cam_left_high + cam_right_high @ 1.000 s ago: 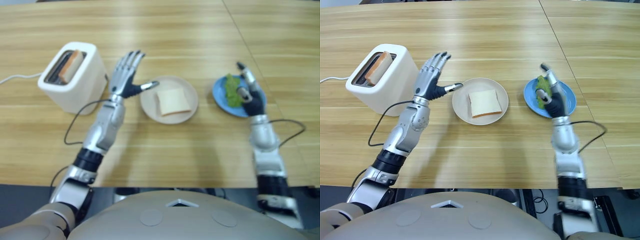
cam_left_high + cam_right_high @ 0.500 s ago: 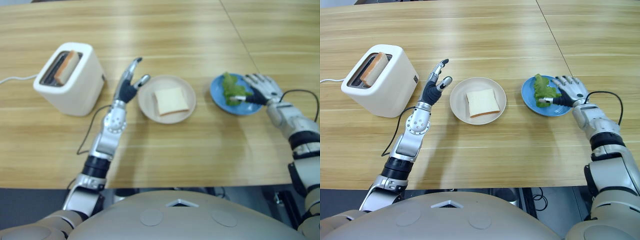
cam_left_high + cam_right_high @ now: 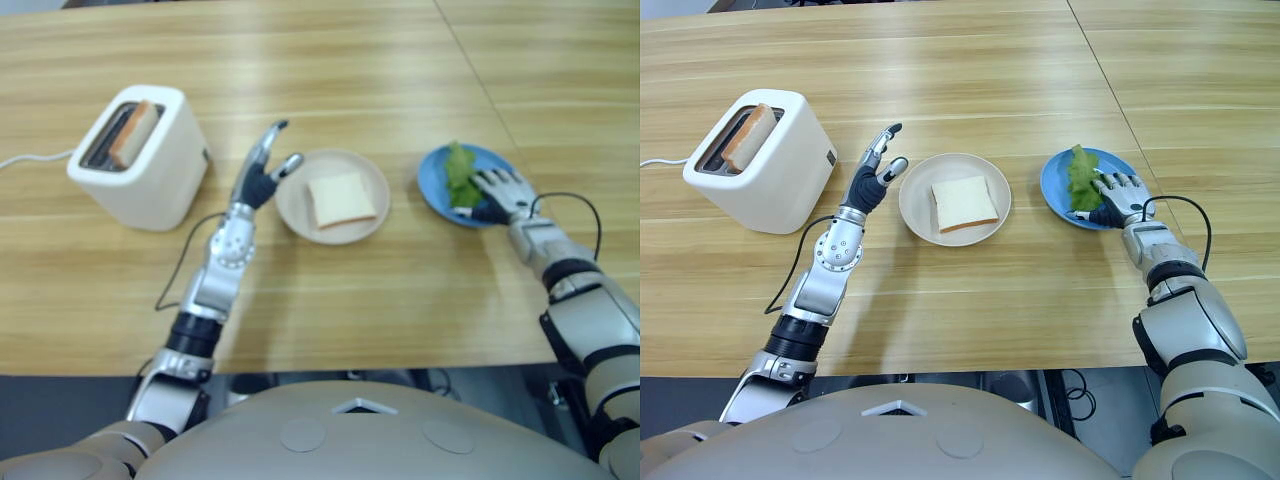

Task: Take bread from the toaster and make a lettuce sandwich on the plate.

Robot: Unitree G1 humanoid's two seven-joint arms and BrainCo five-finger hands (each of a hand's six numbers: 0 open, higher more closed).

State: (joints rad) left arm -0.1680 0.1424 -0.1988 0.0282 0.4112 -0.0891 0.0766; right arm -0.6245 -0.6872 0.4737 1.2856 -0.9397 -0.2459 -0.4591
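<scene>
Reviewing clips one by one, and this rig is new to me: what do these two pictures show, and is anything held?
It is a humanoid robot with two arms ending in hands. Both pictures come from a stereo camera on its head, looking down at a wooden table, so they show one scene. On it: a white toaster with a bread slice in its slot, a beige plate with a second slice, and a blue plate with lettuce. The left hand hovers between toaster and beige plate, fingers open, holding nothing. The right hand rests at the lettuce; whether it grips it is unclear.
</scene>
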